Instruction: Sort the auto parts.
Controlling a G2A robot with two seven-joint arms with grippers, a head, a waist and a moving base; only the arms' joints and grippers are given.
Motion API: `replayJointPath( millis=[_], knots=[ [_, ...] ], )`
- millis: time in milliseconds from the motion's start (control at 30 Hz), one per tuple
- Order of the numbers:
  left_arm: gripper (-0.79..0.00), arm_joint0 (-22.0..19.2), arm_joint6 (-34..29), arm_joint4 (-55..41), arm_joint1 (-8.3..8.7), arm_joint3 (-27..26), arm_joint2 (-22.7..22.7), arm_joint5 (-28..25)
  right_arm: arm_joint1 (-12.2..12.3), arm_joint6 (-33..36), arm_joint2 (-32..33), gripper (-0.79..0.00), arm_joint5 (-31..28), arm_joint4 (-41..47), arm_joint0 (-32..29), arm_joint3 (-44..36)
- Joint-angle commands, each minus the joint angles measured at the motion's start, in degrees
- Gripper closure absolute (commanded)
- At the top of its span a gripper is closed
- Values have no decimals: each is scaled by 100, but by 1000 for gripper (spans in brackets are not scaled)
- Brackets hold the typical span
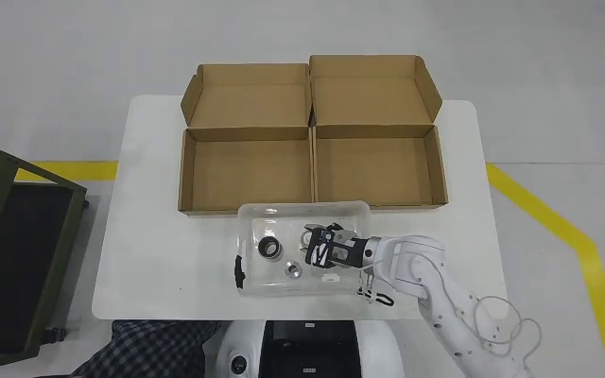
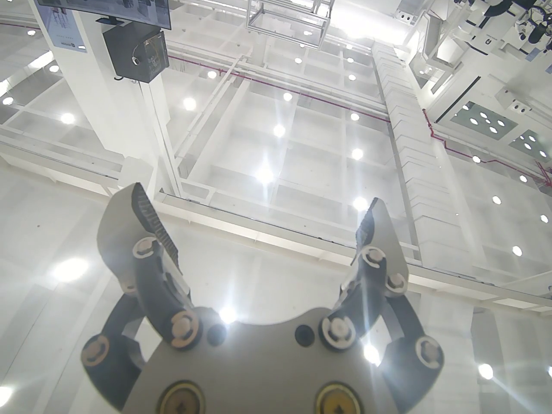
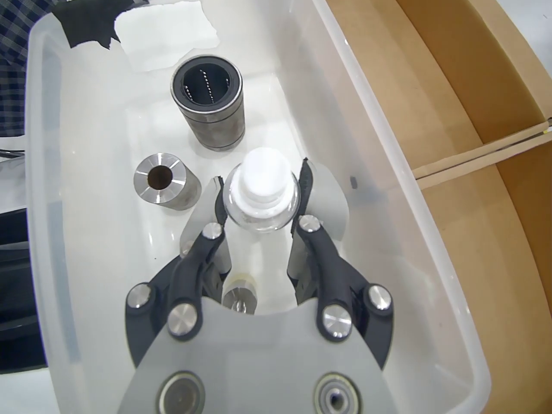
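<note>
White stepped-cap part with clear round body [image 3: 262, 183] stands inside the translucent plastic bin [image 3: 379, 139], right gripper [image 3: 261, 193] clamped on both its sides. Step: pick, seemingly made. Next calls for a straight lift clear of the bin wall, then a carry to a box. Count: one dark ribbed bearing cylinder [image 3: 211, 105], one steel bushing [image 3: 166, 183], one part-hidden metal piece [image 3: 239, 293], and two open cardboard boxes [image 1: 246, 175] [image 1: 378, 170]. Left gripper [image 2: 256, 198] spread wide, holding nothing, facing the ceiling.
</note>
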Motion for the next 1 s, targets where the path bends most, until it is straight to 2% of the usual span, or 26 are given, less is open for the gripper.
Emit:
replayJointPath(
  millis=[0,233,467,733,967],
  knots=[
    [-785,0,0,0,0,0,0,0,6,5,-7,0,-16,12,3,-20],
    [-785,0,0,0,0,0,0,0,76,-127,188,0,-104,71,-178,-404],
    [-785,0,0,0,0,0,0,0,181,-798,614,0,-463,482,-522,-971],
    [-785,0,0,0,0,0,0,0,212,-1637,892,0,-777,1841,-489,-846],
    [-785,0,0,0,0,0,0,0,206,-2281,1169,0,-552,2794,-394,-835]
  ],
)
